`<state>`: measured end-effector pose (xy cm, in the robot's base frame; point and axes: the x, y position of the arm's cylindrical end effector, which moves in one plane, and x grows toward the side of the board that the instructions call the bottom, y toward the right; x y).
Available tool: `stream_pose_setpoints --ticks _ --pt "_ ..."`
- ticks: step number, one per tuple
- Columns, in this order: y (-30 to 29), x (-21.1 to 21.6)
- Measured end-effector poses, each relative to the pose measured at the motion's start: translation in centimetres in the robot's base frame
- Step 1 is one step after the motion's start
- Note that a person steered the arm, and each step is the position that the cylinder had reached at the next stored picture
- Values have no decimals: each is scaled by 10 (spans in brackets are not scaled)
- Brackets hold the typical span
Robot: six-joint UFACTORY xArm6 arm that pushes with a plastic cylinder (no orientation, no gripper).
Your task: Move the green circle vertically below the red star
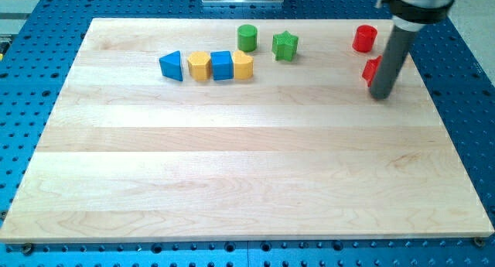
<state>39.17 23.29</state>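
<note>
Board (232,182): a pale wooden top on a blue perforated table (31,104); it is the only thing here that carries anything, and all eight blocks sit on its far part, toward the view's top.
My tip (380,95): the end of my dark rod rests on the board at the view's right, nearer than any block; I have no jaws to open or close, only this rod.
Red star (371,70): partly hidden behind my rod, just left of it and touching or nearly so; only its left edge shows, so I take its shape from the task.
Row of four: blue triangle (172,66), yellow hexagon (199,66), blue cube (222,66) and a yellow block (243,66), its shape unclear, side by side, the triangle a small gap apart from the hexagon, at the view's left.
Green star (285,46): a little farther, just right of the row.
Green circle (247,38): the task's block, upright, just left of the green star, behind the row's right end, well apart from the red star.
Red cylinder (365,39): far right, beyond the red star.
Count: two blue, two yellow, two green, two red.
</note>
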Motion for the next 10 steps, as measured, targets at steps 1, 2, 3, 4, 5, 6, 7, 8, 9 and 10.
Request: stream_pose_setpoints --ticks 1,2,3,4,5,6,7,8,9,10 --pt "0 -21" --pt "0 -29" --pt "-31 37" --pt "-107 23" --pt "-147 -16" --pt "-152 -48" --pt "-193 -56" --pt "-200 -89" --pt "-206 -115" --pt "-230 -112"
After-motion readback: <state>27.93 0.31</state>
